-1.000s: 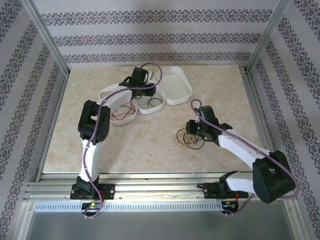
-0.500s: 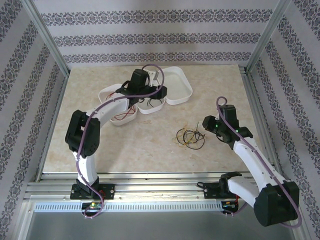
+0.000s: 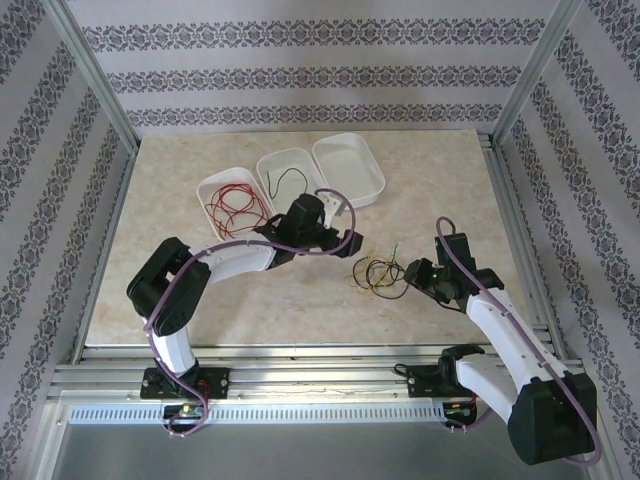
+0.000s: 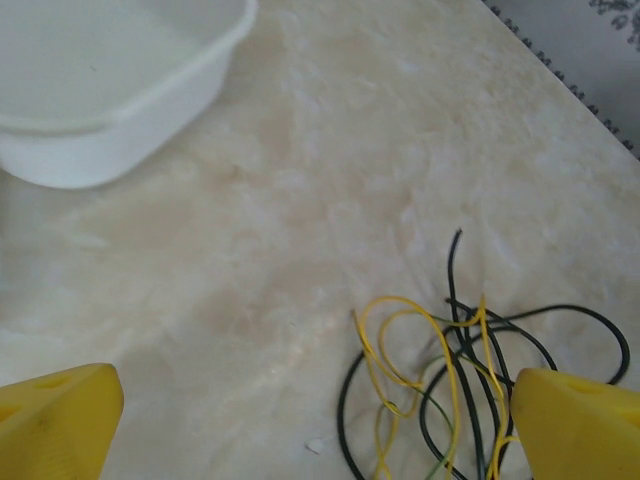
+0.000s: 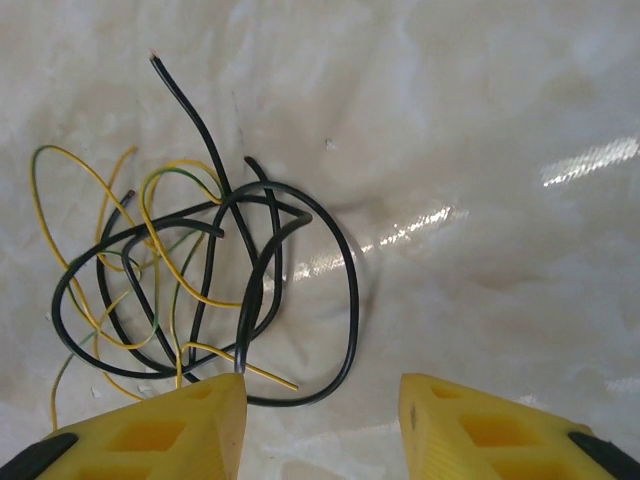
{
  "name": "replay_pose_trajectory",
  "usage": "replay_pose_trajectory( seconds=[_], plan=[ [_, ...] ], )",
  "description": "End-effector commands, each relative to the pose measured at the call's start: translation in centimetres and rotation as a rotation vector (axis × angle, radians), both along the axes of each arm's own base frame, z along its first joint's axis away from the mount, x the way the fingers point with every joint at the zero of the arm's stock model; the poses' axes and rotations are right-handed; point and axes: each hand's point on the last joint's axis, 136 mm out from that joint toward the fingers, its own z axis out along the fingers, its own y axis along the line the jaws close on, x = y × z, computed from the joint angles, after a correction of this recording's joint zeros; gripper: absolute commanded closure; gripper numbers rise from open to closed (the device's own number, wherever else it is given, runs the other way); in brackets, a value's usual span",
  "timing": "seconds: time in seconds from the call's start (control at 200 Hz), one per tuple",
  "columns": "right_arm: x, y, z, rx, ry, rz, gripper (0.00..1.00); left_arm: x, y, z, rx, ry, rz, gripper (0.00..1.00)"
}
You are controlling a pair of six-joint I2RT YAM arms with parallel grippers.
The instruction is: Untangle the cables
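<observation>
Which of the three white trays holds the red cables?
The leftmost tray: red cables coil inside it, while the middle tray holds a black cable.

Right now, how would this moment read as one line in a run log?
black-yellow tangle on table | left pincer open near it | right pincer open at its edge | red cable in tray

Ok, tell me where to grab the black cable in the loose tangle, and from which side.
Probably best: the black cable at its straight free end, from above on the far side; it sticks out clear of the yellow loops.
</observation>
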Motion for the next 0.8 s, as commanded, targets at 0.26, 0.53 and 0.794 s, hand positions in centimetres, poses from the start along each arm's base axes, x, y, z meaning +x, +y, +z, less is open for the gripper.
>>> replay_pose_trajectory(
  seconds=[0.26, 0.53, 0.794],
  plan=[
    [2.1, 1.9, -0.5, -0.009, -0.007, 0.047, 0.56, -3.8, -5.5, -3.4, 0.003, 0.082, -0.099, 0.03],
    [3.6, 1.2, -1.3, -0.062, -0.024, 0.030, 0.64, -3.3, -7.5, -4.4, -0.006, 0.099, -0.095, 0.11],
    [4.4, 0.7, -1.2, -0.103, -0.042, 0.041, 0.97, -2.1, -8.0, -3.9, -0.038, 0.091, -0.047, 0.14]
  ],
)
